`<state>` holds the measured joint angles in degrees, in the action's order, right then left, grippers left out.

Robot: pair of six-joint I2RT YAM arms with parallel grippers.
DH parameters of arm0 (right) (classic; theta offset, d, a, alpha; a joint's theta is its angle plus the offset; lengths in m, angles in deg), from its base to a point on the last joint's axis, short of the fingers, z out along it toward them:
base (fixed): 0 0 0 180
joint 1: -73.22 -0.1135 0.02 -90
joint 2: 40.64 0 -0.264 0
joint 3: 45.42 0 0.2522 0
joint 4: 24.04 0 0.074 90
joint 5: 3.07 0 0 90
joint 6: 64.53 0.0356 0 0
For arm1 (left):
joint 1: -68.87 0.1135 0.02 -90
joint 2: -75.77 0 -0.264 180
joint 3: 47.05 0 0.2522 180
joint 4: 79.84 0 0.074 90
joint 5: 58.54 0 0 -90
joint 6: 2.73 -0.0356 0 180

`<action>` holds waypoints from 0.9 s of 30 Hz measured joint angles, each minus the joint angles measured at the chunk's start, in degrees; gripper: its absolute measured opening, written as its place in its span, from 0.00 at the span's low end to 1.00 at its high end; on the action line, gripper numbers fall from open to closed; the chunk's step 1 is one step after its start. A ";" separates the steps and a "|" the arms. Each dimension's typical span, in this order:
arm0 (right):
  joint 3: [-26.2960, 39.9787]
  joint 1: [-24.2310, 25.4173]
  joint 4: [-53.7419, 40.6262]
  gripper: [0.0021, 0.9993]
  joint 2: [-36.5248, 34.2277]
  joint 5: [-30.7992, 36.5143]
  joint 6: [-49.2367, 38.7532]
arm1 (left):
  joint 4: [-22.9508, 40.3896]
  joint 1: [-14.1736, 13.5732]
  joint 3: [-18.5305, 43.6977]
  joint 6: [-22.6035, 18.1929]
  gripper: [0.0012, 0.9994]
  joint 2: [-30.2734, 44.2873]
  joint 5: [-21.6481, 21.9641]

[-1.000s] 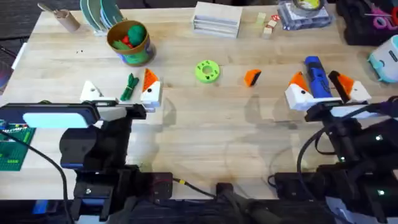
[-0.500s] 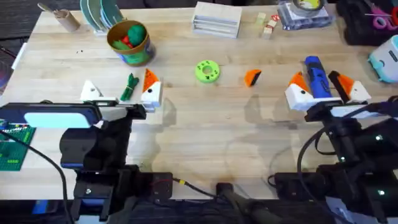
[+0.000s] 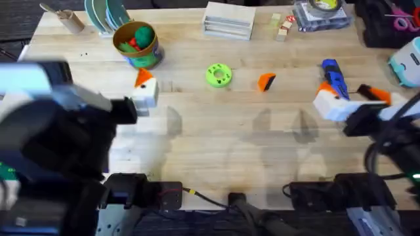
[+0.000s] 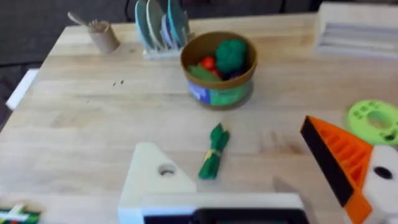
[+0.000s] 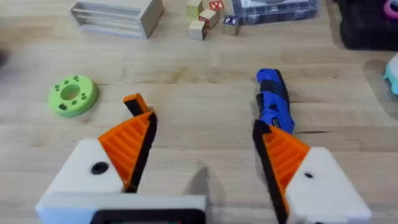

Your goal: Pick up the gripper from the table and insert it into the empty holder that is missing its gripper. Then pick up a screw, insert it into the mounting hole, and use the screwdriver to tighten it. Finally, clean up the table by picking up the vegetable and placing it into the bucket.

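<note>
The small orange gripper [image 3: 266, 81] lies loose on the table right of centre, and its tip [image 5: 133, 102] peeks out behind my right gripper's finger. My left gripper [image 4: 227, 140] hangs open above the green vegetable [image 4: 213, 160]. One side is the bare white empty holder [image 4: 155, 177]; the other carries an orange finger [image 3: 143, 80]. The bucket [image 3: 136, 44] with toy food inside stands just beyond it. My right gripper [image 3: 348, 93] is open, with the blue screwdriver [image 5: 273, 106] lying on the table just past its fingertips. In the overhead view my left arm covers the vegetable.
A green ring-shaped disc [image 3: 218, 74] sits mid-table. Along the far edge stand a plate rack [image 3: 105, 13], a cardboard tube [image 3: 65, 19], a silver box [image 3: 228, 18], small wooden blocks [image 3: 282, 26] and a clear case [image 3: 321, 13].
My left arm has risen close under the camera, carrying its gripper away from the bases and hiding the vegetable overhead. My right gripper has shifted to the right.
</note>
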<state>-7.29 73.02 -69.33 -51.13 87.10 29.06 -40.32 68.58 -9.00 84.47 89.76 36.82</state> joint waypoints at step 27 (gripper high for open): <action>18.56 0.00 -4.65 0.99 -24.86 -0.04 -1.05 | 1.43 13.73 17.57 -9.03 0.99 60.21 -2.19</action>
<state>11.27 73.02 -73.98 -75.99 87.05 28.01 -38.89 82.31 8.56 75.44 149.97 34.63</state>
